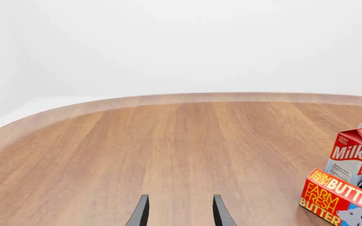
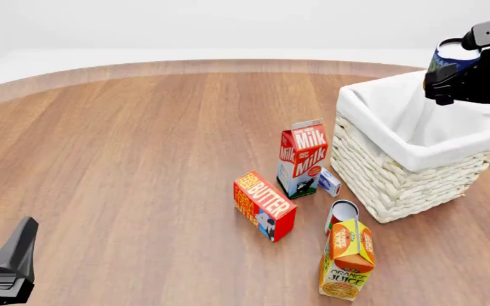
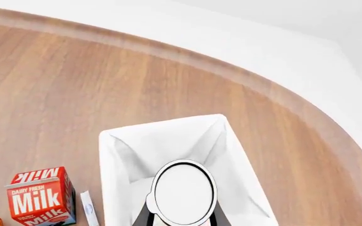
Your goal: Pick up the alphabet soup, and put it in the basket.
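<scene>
The alphabet soup can (image 2: 451, 58), with a blue and orange label and a pale top, hangs in my right gripper (image 2: 446, 78) above the far right part of the basket (image 2: 390, 185). In the right wrist view the can's pale top (image 3: 183, 192) sits between the two dark fingers, directly over the basket's white cloth lining (image 3: 168, 141). My right gripper is shut on the can. My left gripper (image 2: 11, 255) is low at the near left of the table, far from the basket. In the left wrist view (image 1: 179, 203) its fingers stand apart and empty.
A milk carton (image 2: 302, 156), a butter box (image 2: 265, 205), a small blue-white box (image 2: 329, 182), a red-labelled can (image 2: 341, 213) and an orange juice carton (image 2: 347, 258) stand left of and in front of the basket. The milk carton (image 1: 357, 153) and the butter box (image 1: 341, 197) also show in the left wrist view.
</scene>
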